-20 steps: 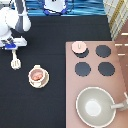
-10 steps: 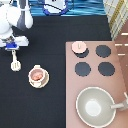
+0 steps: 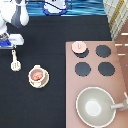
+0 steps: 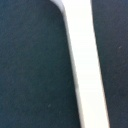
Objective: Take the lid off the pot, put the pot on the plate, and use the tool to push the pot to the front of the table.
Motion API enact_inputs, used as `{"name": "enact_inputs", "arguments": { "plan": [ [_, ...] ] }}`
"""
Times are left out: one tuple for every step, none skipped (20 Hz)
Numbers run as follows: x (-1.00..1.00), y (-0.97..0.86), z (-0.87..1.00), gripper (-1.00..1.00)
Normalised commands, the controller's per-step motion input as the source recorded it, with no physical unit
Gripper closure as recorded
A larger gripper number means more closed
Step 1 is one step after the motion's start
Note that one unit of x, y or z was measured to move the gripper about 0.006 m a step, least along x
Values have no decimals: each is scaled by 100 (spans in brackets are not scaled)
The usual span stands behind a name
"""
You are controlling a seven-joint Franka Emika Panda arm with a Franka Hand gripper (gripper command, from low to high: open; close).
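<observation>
Gripper [image 3: 11, 44] sits over the cream spatula's [image 3: 15, 61] thin handle at nine o'clock on the bench [image 3: 35, 105], grip state I cannot tell.

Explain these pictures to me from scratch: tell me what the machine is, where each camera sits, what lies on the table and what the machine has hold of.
The machine is a single robot arm with a two-finger gripper. The wide picture comes from a camera high above, looking down; the robot stands at its top left. The close picture comes from a camera on the hand and shows only the tool's pale handle over the black table. The gripper sits at the tool's handle end. On the table, the pot stands on the plate, open. The lid rests on a stove burner. A large grey sink sits at the bottom right.
</observation>
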Motion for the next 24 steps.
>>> {"name": "enact_inputs", "arguments": {
  "plan": [
    [66,-13,-27,-100],
    [68,-3,-31,-100],
    [65,0,-30,-100],
    [65,0,-30,-100],
    [56,0,-33,-100],
    [42,-2,-37,-100],
    [36,-1,-36,-100],
    [30,0,-36,-100],
    [20,0,-34,-100],
    [13,0,-32,-100],
    [0,8,-27,-100],
    [0,9,-26,-100],
    [-2,8,-23,100],
    [-3,7,-20,100],
    [-1,6,-18,100],
    [0,6,-16,100],
    [0,6,-13,100],
    [0,6,-11,100],
    [0,6,-2,100],
    [0,3,-1,100],
    [0,3,0,100],
    [0,3,0,100],
    [0,3,0,100],
    [0,3,0,100]
  ]
}}
